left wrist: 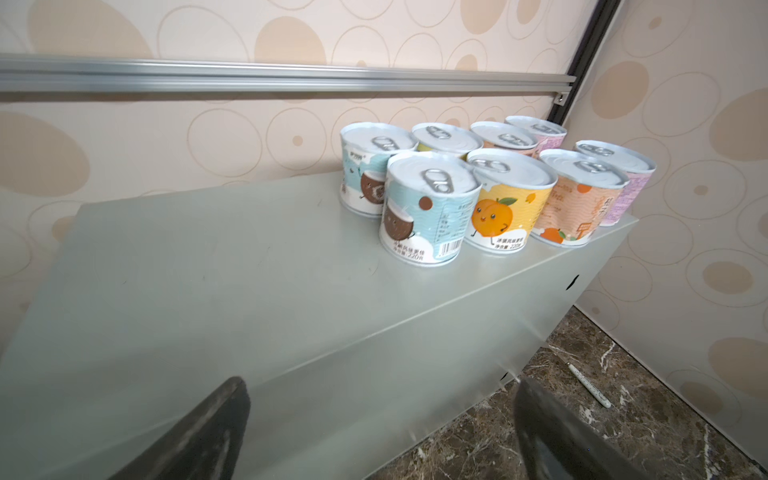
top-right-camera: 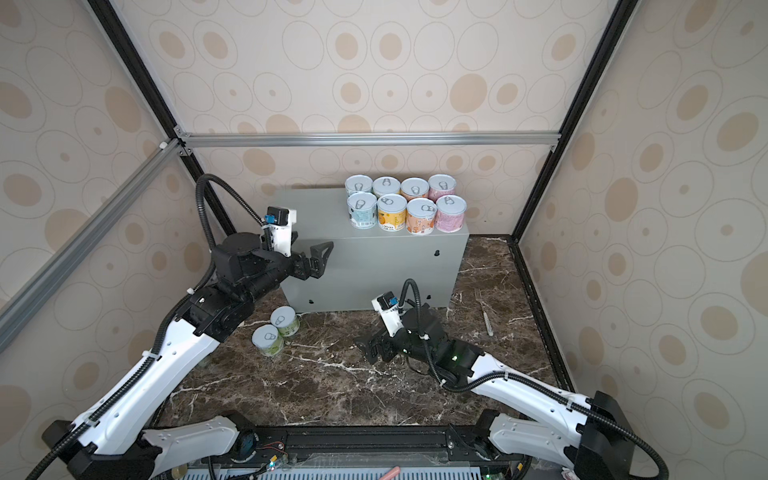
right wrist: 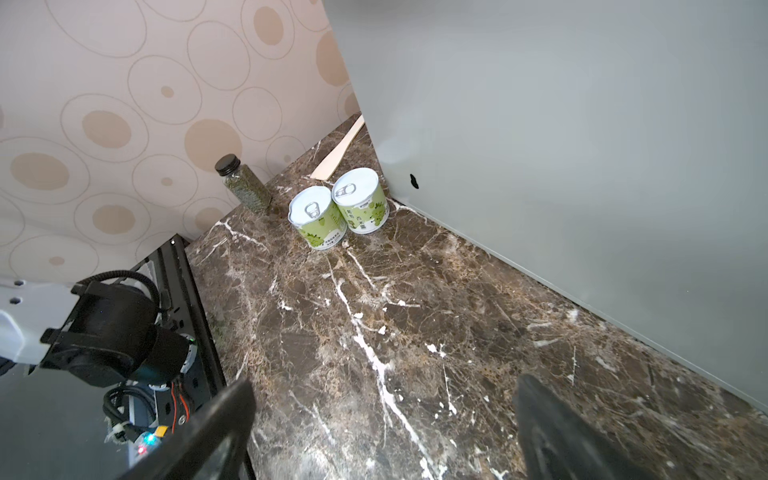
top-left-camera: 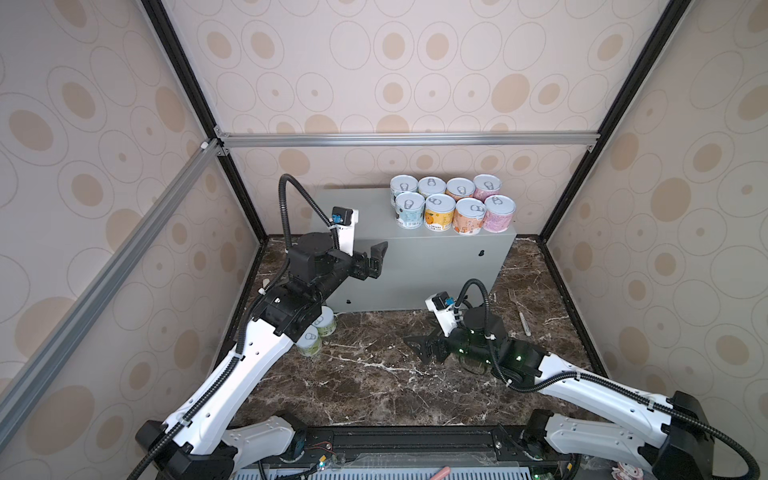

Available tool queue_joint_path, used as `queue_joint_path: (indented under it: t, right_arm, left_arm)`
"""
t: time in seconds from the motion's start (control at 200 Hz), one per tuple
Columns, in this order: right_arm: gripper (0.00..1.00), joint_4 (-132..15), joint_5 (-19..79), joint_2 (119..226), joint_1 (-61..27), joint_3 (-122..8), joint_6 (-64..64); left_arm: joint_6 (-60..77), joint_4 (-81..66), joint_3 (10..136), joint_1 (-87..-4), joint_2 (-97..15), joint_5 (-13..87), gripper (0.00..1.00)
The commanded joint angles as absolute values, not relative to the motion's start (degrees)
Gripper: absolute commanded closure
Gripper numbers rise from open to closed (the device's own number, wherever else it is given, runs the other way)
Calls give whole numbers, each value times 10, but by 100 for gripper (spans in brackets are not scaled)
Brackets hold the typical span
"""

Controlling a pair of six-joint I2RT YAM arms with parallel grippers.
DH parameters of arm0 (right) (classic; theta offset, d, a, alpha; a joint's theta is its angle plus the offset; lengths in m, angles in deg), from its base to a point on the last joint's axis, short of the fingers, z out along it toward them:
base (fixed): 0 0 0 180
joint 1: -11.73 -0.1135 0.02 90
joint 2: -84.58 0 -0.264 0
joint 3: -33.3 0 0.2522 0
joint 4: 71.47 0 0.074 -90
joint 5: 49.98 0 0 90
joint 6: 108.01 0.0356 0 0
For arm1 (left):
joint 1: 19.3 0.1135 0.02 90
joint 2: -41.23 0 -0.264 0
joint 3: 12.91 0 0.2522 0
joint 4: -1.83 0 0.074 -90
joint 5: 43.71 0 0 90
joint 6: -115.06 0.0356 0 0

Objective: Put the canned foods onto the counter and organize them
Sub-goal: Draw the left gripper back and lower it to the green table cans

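Several canned foods stand in two rows on the right half of the grey counter point(top-left-camera: 357, 216) point(top-right-camera: 311, 212) point(left wrist: 208, 270). The front row runs blue point(top-left-camera: 409, 212) point(left wrist: 428, 208), yellow point(top-left-camera: 439, 212), orange point(top-left-camera: 468, 216), pink point(top-left-camera: 498, 212). Two green cans point(top-left-camera: 326, 323) point(top-right-camera: 284, 320) point(right wrist: 318, 216) stand on the marble by the counter's front left corner. My left gripper point(top-left-camera: 376, 259) point(top-right-camera: 322, 257) point(left wrist: 382, 386) hangs open and empty before the counter's left part, well away from the blue can. My right gripper point(top-left-camera: 419, 347) point(top-right-camera: 368, 347) point(right wrist: 382, 386) is open and empty, well above the marble, pointing toward the green cans.
A fork point(top-left-camera: 515, 299) lies on the marble right of the counter. A spice bottle point(right wrist: 243, 183) stands by the left wall and a wooden stick point(right wrist: 338, 151) lies beside the counter's left end. Walls and black frame posts enclose the space.
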State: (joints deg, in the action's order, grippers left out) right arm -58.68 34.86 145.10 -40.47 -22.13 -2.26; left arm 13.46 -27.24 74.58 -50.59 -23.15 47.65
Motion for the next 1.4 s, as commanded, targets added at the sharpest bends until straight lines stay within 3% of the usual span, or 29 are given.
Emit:
queue_joint_path:
  t: [0.0,0.44,0.815,1.08,1.395]
  right_arm:
    - [1,-560,378,1462,-429,-249,-34]
    - [1,-567,391,1546,-486,-298,-32]
    - [1,-582,386,1576,-491,-296,-27]
    - [1,-596,383,1591,-491,-287,-26]
    - [1,-622,384,1608,-491,-275,-29]
  left_arm:
    - [108,-298,713,-509,-187,535,1]
    - [-13,-362,546,-509,-68,718,1]
    - [-214,-452,474,-506,-122,857,1]
    - [-282,-484,446,-489,-165,873,1]
    - [-349,-452,359,-429,-151,816,1]
